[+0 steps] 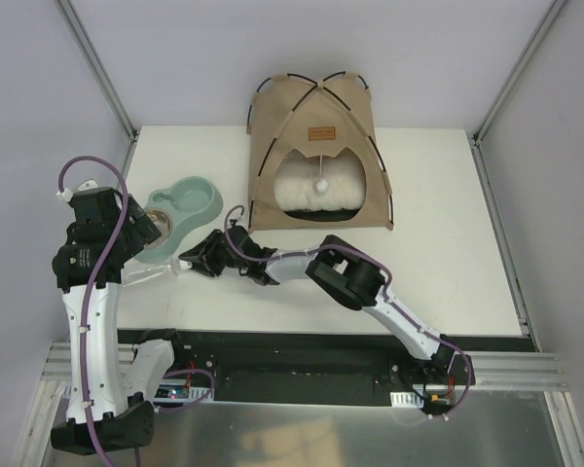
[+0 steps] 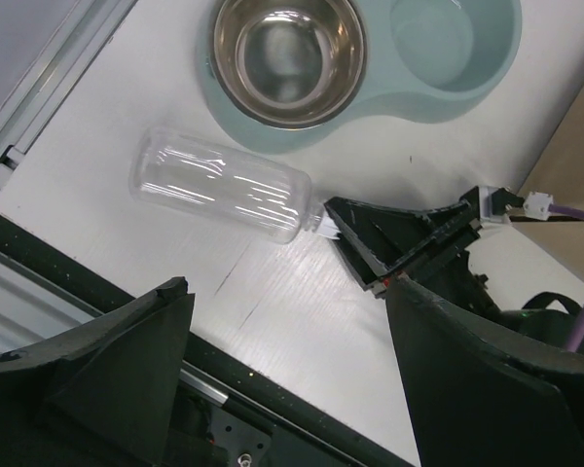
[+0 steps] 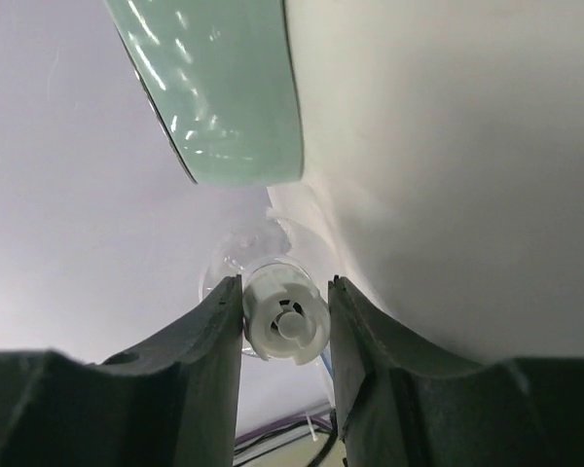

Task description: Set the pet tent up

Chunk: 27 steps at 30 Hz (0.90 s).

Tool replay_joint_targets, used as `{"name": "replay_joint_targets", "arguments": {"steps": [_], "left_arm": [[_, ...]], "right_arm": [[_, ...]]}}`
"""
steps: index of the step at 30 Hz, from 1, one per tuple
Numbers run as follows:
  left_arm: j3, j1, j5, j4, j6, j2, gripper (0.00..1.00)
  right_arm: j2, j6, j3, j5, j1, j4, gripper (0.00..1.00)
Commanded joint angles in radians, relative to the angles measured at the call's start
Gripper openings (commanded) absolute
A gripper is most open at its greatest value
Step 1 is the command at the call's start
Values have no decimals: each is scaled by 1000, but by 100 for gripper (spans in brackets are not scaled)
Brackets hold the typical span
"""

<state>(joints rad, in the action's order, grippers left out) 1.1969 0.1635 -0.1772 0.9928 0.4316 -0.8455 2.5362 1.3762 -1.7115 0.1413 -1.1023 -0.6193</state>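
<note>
Down by the bowl [image 1: 200,199], my right tool [image 3: 284,292] pinches the bottle's [image 2: 219,185] white cap [image 3: 284,326]; left tool [image 2: 287,292] gapes empty; the pet tent [image 1: 316,117] stands far back on the bench [image 1: 438,224]. Round cap could slip, bottle rolling.

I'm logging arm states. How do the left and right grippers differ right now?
The left gripper stands wide open, holding nothing; the right gripper is closed on the white cap of the clear bottle. The left gripper hovers above the table looking down; the right gripper sits low, in line with the lying bottle. Both are by the mint-green pet bowl, neither touching the pet tent.
</note>
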Motion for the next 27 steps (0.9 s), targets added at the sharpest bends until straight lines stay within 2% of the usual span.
{"name": "replay_joint_targets", "arguments": {"steps": [1, 4, 5, 6, 12, 18, 23, 27], "left_arm": [[3, 1, 59, 1, -8, 0, 83], [4, 1, 90, -9, -2, -12, 87], [6, -1, 99, -17, 2, -17, 95], [4, -1, 102, -28, 13, -20, 99], [-17, 1, 249, -118, 71, -46, 99], [7, -1, 380, -177, 128, -75, 99], [29, 1, 360, -186, 125, -79, 98], [61, 1, 334, -184, 102, -58, 98]], "right_arm": [[-219, -14, 176, -45, 48, -99, 4], [-347, -52, 330, -11, 73, -109, 2], [-406, -58, 390, 1, 81, -121, 1], [-456, -66, 438, 10, 93, -131, 1], [-687, -159, 615, 75, 159, -42, 0], [-814, -324, 569, 64, 171, 142, 0], [-780, -353, 530, 87, 154, 156, 0], [-769, -468, 443, 92, 121, 300, 0]]}}
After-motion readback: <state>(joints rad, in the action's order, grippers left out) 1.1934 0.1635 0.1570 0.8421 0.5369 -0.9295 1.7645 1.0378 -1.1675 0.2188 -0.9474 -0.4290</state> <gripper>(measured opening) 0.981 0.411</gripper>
